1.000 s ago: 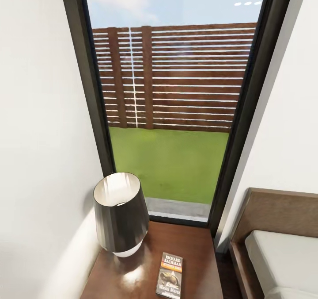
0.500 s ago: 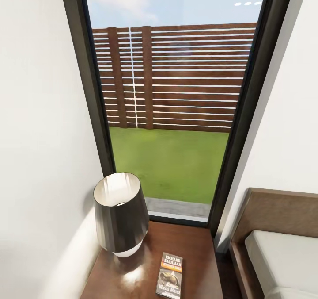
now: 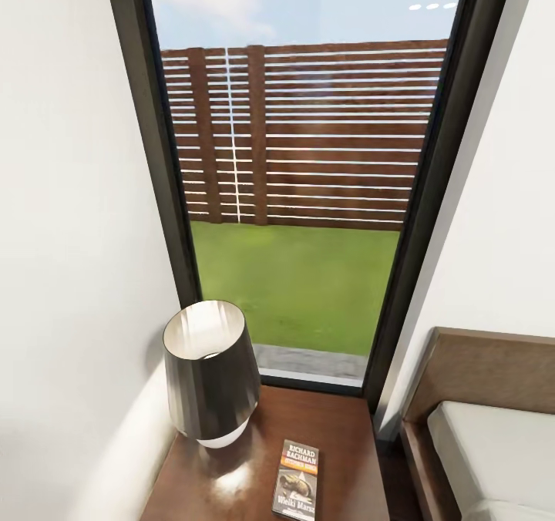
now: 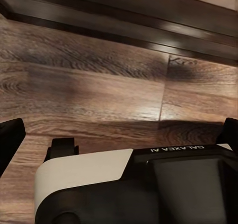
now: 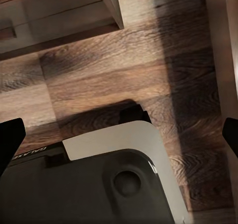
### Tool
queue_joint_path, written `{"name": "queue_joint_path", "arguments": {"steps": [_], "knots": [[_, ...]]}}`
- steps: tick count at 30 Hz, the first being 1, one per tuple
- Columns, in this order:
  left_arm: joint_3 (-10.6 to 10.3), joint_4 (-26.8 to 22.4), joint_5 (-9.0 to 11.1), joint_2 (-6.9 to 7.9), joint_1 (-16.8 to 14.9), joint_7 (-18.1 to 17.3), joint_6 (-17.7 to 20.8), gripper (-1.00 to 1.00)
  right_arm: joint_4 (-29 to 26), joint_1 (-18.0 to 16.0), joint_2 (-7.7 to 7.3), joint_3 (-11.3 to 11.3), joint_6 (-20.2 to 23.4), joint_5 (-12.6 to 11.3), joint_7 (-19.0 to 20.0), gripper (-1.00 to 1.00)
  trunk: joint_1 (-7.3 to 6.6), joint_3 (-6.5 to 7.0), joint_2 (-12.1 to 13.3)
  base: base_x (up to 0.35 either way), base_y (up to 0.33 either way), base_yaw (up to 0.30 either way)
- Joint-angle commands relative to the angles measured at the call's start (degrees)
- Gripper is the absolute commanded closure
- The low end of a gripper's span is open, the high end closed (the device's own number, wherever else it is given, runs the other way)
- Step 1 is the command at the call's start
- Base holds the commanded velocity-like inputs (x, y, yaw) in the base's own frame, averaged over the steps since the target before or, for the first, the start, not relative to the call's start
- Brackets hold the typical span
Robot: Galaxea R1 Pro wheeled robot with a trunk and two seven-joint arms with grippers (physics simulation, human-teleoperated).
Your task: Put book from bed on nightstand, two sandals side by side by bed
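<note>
On the nightstand [image 3: 339,444] lies the book [image 3: 297,478]; both grippers' fingers seemingly apart.

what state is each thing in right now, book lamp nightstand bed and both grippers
book: lying flat on the nightstand, cover up, beside the lamp
lamp: upright on the nightstand
nightstand: bears lamp and book
bed: mattress corner bare
left gripper: open, empty, over wood floor
right gripper: open, empty, over wood floor
</note>
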Motion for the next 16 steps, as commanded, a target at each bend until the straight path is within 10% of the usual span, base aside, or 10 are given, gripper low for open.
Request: {"name": "queue_joint_path", "arguments": {"steps": [1, 16], "knots": [[0.50, 0.07, -0.59, 0.01, -0.04, -0.14, -0.21, -1.00, 0.27, -0.11, -0.01, 0.08, -0.38, -0.45, 0.40, -1.00, 0.00, -0.06, -0.04, 0.000, 0.000, 0.000], [0.45, 0.12, -0.49, 0.00, -0.04, -0.14, -0.09, -1.00, 0.29, -0.11, -0.01, 0.08, -0.38, -0.45, 0.44, -1.00, 0.00, -0.06, -0.04, 0.000, 0.000, 0.000]]}}
